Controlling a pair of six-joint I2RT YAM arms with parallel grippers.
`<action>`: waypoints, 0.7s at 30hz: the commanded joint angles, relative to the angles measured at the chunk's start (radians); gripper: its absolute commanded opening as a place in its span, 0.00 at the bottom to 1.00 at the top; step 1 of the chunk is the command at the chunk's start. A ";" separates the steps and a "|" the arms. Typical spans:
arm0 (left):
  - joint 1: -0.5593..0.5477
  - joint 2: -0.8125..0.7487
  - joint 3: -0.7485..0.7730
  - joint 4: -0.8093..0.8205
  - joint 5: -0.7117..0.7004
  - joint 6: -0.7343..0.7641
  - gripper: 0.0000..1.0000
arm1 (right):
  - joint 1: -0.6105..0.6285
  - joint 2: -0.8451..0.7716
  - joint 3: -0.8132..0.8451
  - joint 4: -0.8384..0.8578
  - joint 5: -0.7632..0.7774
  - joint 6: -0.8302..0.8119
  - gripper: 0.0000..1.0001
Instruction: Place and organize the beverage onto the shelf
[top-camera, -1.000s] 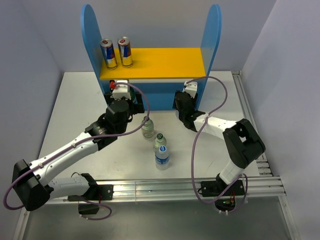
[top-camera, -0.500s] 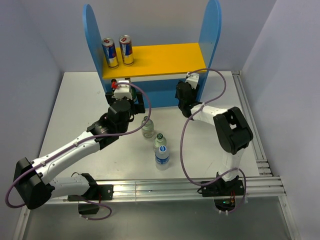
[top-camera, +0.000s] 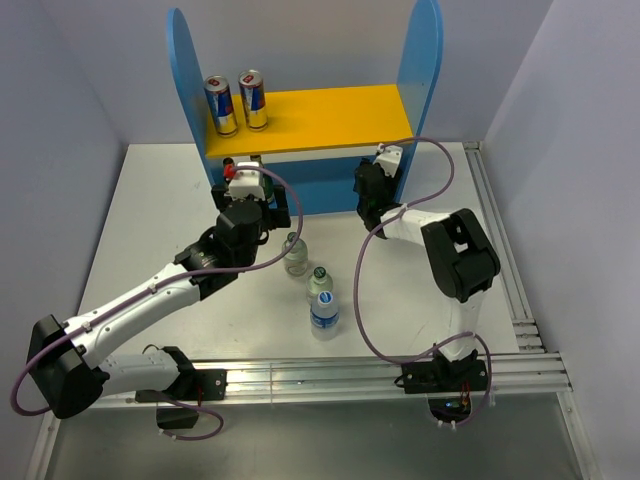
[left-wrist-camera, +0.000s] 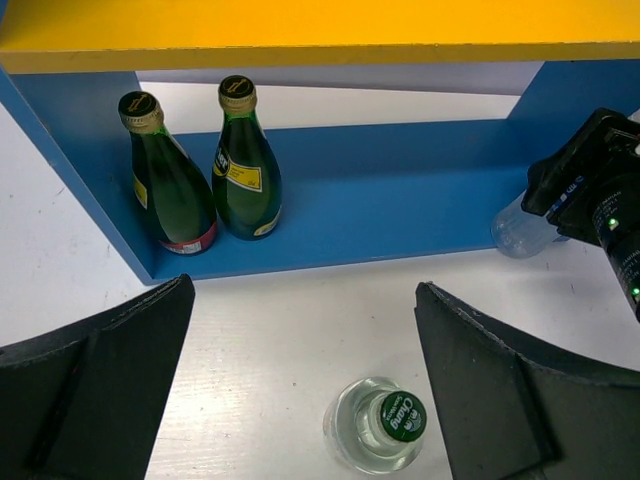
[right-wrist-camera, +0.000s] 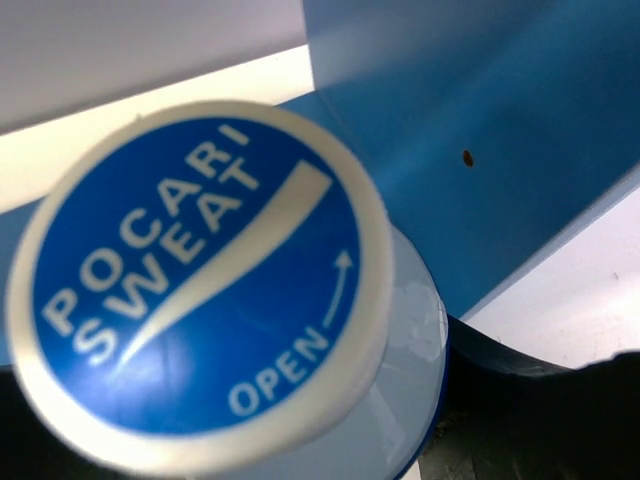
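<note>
The right hand (top-camera: 372, 190) grips 1 water bottle (right-wrist-camera: 200, 270) at the right end of the shelf's (top-camera: 180, 70) blue bottom board (left-wrist-camera: 400, 200). The left hand (left-wrist-camera: 305, 370) is spread open above a pale-green bottle (left-wrist-camera: 385, 425) on the tabletop (top-camera: 160, 220). 2 cans (top-camera: 220, 105) stand on the yellow upper board (top-camera: 330, 115).

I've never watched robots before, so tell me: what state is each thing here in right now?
Two cans: upright on yellow upper board.
Two dark green bottles: upright, capped, on bottom board.
Pocari Sweat bottle: capped, clamped by right gripper.
Left gripper: open, empty.
Two pale-green bottles: upright on table.
Blue-labelled water bottle: upright on table.
</note>
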 joint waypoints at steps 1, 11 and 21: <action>-0.006 -0.010 -0.004 0.036 -0.010 0.006 0.99 | -0.024 0.016 0.105 0.170 0.063 -0.003 0.00; -0.008 -0.009 -0.012 0.040 -0.019 0.012 0.99 | -0.025 0.131 0.217 0.226 0.110 -0.040 0.00; -0.009 0.010 -0.010 0.045 -0.019 0.014 0.99 | -0.025 0.177 0.246 0.343 0.155 -0.048 0.00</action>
